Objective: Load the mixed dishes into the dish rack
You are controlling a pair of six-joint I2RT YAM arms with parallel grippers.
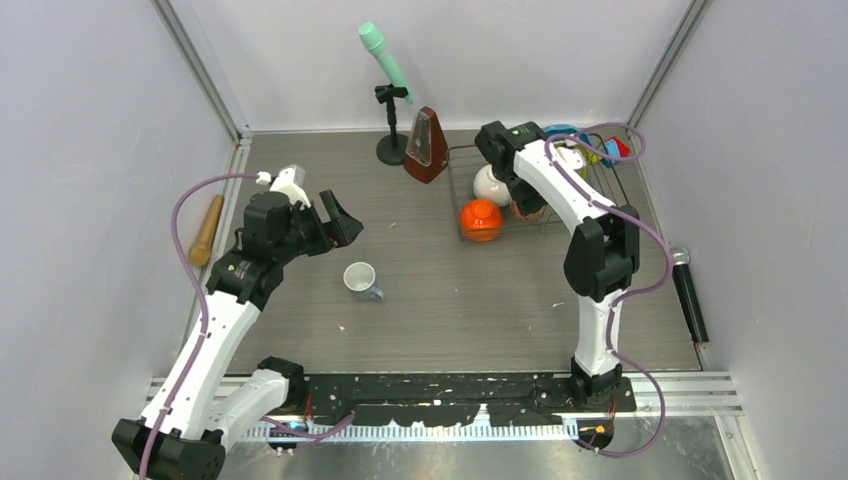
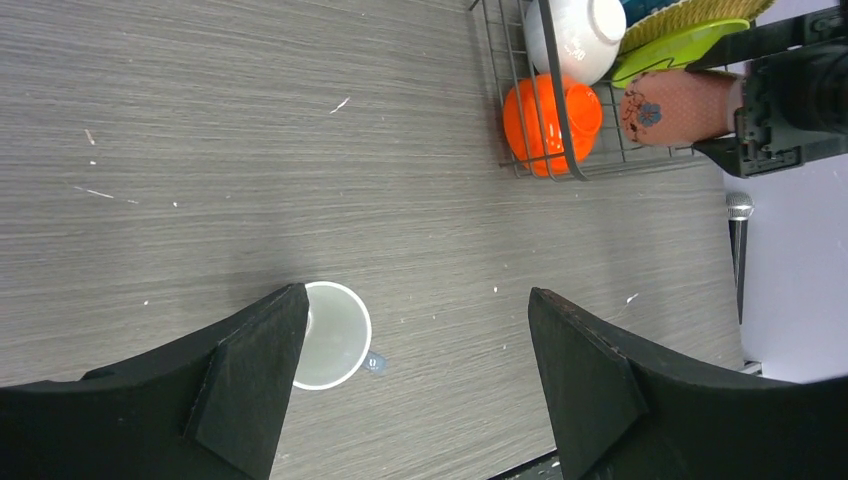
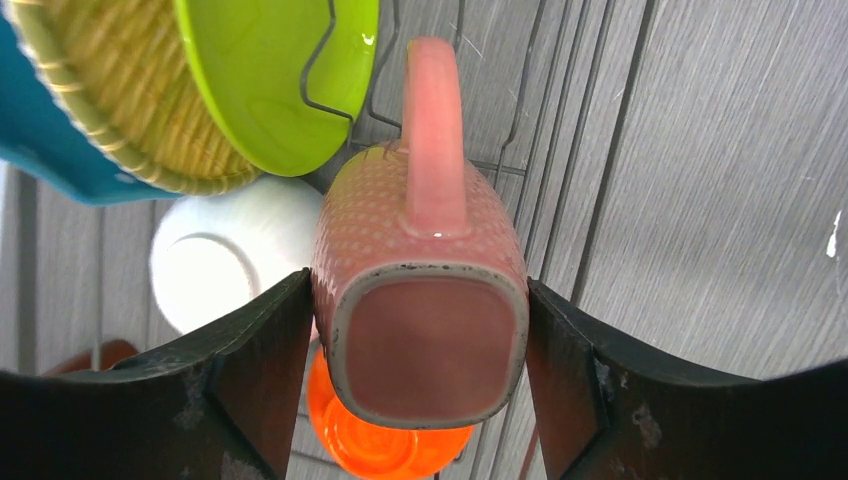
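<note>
While the right arm [image 1: 560, 195] reaches over the dish rack [image 1: 452, 190], the holdings read as follows from where I stand.

1. Pinkish patterned mug [image 3: 420, 260]: clamped between the right jaws, one on each flank, with its base toward the wrist and its handle pointing away across the rack wires. It hangs at the rack's near side, just beside the orange bowl. Whether it touches the wires I cannot tell.
2. Orange bowl [image 1: 481, 219]: inside the rack, at the near left corner.
3. White bowl [image 1: 491, 184]: inside the rack, just behind the orange bowl.
4. Lime-green plate [image 3: 270, 80] and teal plate [image 3: 35, 130]: on edge among the rack's prongs beyond the mug, the teal one on the lime one's far side.
5. Small mug with blue handle [image 1: 360, 279]: upright on the bench [image 1: 420, 320], well to the left of the rack, and the only dish outside it. The left jaws are spread wide and hold nothing, poised over the bench just beside it.
6. Brown metronome [image 1: 428, 146]: off the rack's far left corner, not for loading.

Handling note, my judgement: the step in hand is seating item 1. Lower it into the free wires beside the orange bowl and keep the handle clear of the prongs and the lime plate's edge. Part the right jaws only once the mug's weight rests on the rack, then lift straight up so nothing is dragged.
</note>
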